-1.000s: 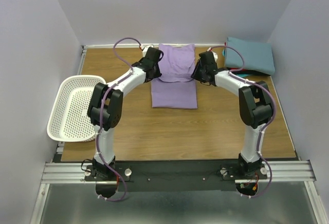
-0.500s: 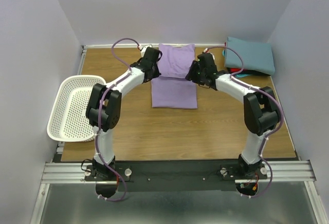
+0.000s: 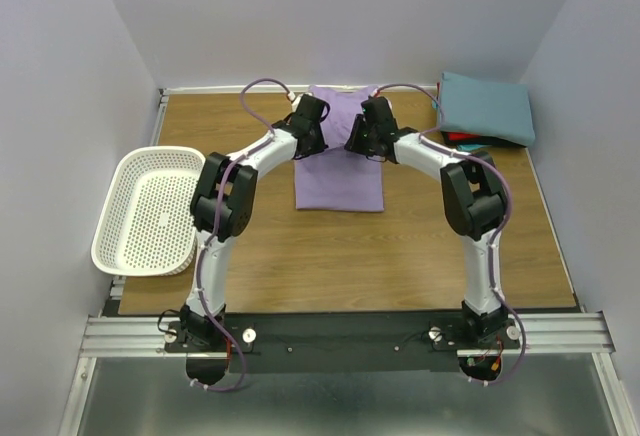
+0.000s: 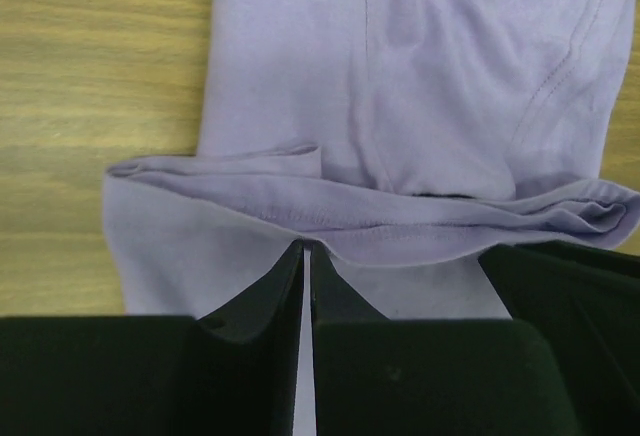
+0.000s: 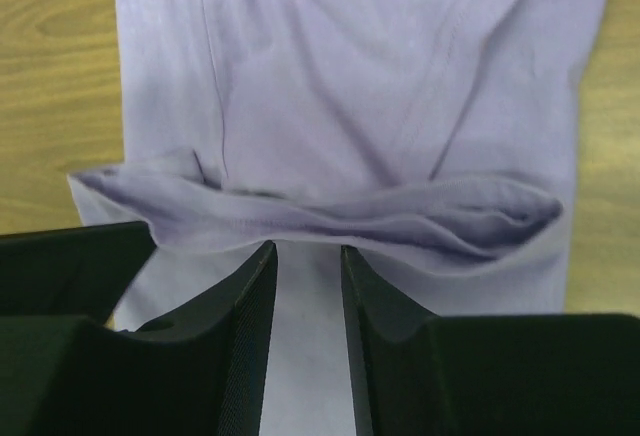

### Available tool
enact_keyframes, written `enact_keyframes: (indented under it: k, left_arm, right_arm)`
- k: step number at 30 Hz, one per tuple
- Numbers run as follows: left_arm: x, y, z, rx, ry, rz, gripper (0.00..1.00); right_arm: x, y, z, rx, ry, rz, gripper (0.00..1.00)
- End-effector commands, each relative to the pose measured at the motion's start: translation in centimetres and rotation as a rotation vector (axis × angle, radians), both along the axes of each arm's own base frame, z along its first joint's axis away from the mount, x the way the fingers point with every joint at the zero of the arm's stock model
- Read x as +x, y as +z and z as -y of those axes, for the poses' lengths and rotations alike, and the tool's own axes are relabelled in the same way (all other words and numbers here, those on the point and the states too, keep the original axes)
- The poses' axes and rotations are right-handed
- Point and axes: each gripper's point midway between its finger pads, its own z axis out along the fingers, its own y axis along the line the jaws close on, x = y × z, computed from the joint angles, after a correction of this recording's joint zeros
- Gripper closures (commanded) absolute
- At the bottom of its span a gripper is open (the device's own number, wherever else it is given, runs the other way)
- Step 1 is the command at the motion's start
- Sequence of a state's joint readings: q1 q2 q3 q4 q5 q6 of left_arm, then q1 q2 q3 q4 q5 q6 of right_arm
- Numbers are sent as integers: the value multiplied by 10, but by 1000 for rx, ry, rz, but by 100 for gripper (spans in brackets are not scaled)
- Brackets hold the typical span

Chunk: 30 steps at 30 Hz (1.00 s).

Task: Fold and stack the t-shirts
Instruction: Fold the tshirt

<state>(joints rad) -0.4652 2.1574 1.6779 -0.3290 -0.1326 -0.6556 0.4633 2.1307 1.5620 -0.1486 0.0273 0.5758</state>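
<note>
There are four t-shirts: one lavender t-shirt (image 3: 340, 178) at the fingertips (image 4: 250, 306), and one teal t-shirt, one red t-shirt and one turquoise t-shirt well off from the right fingers (image 5: 385, 306). There is one white perforated basket (image 3: 150, 218).

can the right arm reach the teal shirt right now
Probably yes. The teal shirt lies uncovered at far right, with only bare table between it and the right fingers, which sit over the purple shirt.

Soft matt lavender cloth t-shirt (image 4: 420, 76) (faintly stitched) — on smooth wood-grain table (image 4: 100, 106)
</note>
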Motion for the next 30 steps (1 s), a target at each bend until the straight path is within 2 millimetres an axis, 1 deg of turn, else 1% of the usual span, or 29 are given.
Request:
enact_keyframes:
  k: [1,2,3,5,7,8,9,11,12,17,19,20,21,23,24,25,26,27,28,29,30]
  left_arm:
    - [15,5,15,-23,-40,19,87]
    - [17,-3,15,-16,-42,8,87]
    - [21,1,17,-18,-44,18,87]
    - [25,-1,20,-21,-49,19,86]
    - [27,-5,20,-21,-48,16,85]
    - [26,-10,20,-15,-46,3,85]
    - [25,-12,20,-15,-45,-5,85]
    - [22,-18,20,-16,-40,-18,85]
    - [17,-27,17,-11,-31,-40,85]
    - [-2,-45,11,-16,23,-96,85]
    - [-14,-52,9,-22,43,-120,85]
    - [-17,-53,9,-30,48,-128,85]
    - [-25,-56,9,-38,51,-138,85]
    - [-33,-56,10,-51,54,-146,85]
    - [-41,-56,9,-63,55,-148,85]
    - [-46,-54,11,-73,47,-148,85]
    - [-50,-44,14,-92,40,-134,85]
    - [-60,-50,12,-92,38,-144,85]
    - [-66,-51,11,-93,35,-149,85]
    - [-79,-50,12,-95,29,-150,85]
    - [-85,-51,11,-92,27,-153,85]
  right_arm:
    - [20,-9,-5,-12,7,20,62]
    - [23,-14,-4,-21,1,19,62]
    - [29,-20,-3,-27,-7,18,62]
    - [34,-31,-2,-36,-7,9,62]
    - [33,-40,-1,-45,-2,-5,62]
    - [32,-44,-2,-47,1,-11,62]
    - [27,-51,-1,-50,7,-30,62]
    - [21,-58,2,-57,9,-47,62]
    - [17,-64,5,-65,7,-62,62]
    - [4,-66,9,-71,18,-81,62]
    - [-1,-65,9,-66,32,-89,62]
    - [-7,-66,5,-53,57,-101,62]
    - [-15,-65,4,-47,71,-114,62]
    - [-26,-67,8,-48,72,-130,62]
    - [-37,-67,10,-51,75,-144,62]
    - [-42,-67,10,-55,80,-147,62]
    - [-47,-67,11,-58,82,-150,62]
    - [-60,-75,16,-68,81,-179,62]
    - [-65,-65,14,-58,90,-167,62]
    - [-71,-65,15,-55,87,-172,62]
    - [-77,-62,16,-52,87,-170,62]
